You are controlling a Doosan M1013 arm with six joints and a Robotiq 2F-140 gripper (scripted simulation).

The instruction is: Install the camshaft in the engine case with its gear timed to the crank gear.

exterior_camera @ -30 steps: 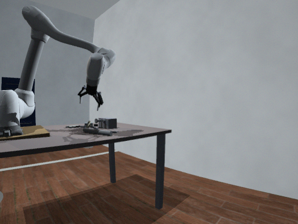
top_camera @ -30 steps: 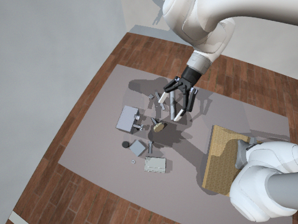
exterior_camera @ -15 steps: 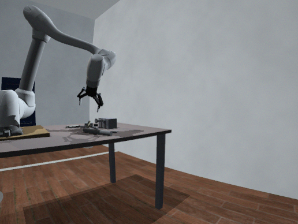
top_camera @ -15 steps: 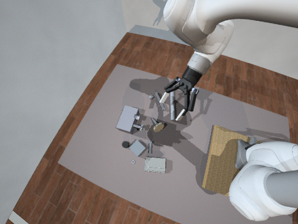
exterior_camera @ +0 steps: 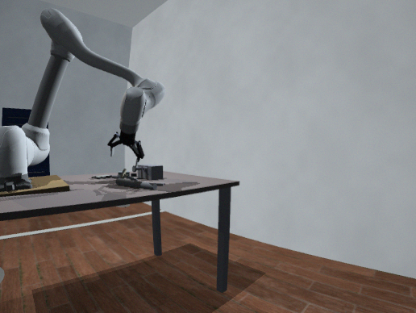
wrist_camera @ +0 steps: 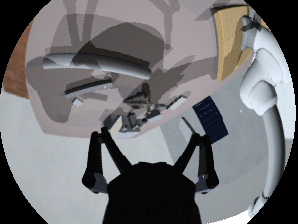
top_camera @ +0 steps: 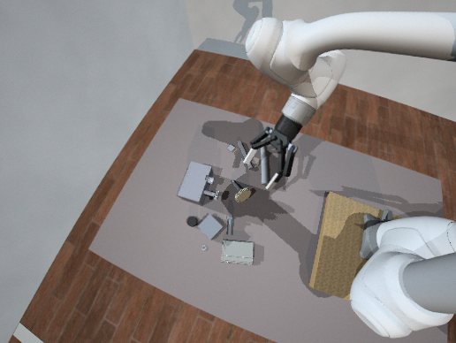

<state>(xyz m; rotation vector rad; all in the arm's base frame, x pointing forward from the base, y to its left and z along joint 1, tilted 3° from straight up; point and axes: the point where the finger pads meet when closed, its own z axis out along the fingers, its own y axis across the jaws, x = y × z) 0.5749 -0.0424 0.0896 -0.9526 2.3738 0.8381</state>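
The camshaft (top_camera: 240, 192) lies flat on the bench (top_camera: 146, 230), just right of the engine case (top_camera: 194, 181), brass gear toward the arm's base, shaft angled up-left. Beyond it, the gripper (top_camera: 261, 167) hangs with jaws fully open, empty.

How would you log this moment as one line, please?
gripper: open, empty, above table | camshaft: lying on table, ungrasped | engine case: upright, bearing unfilled | phase: approach
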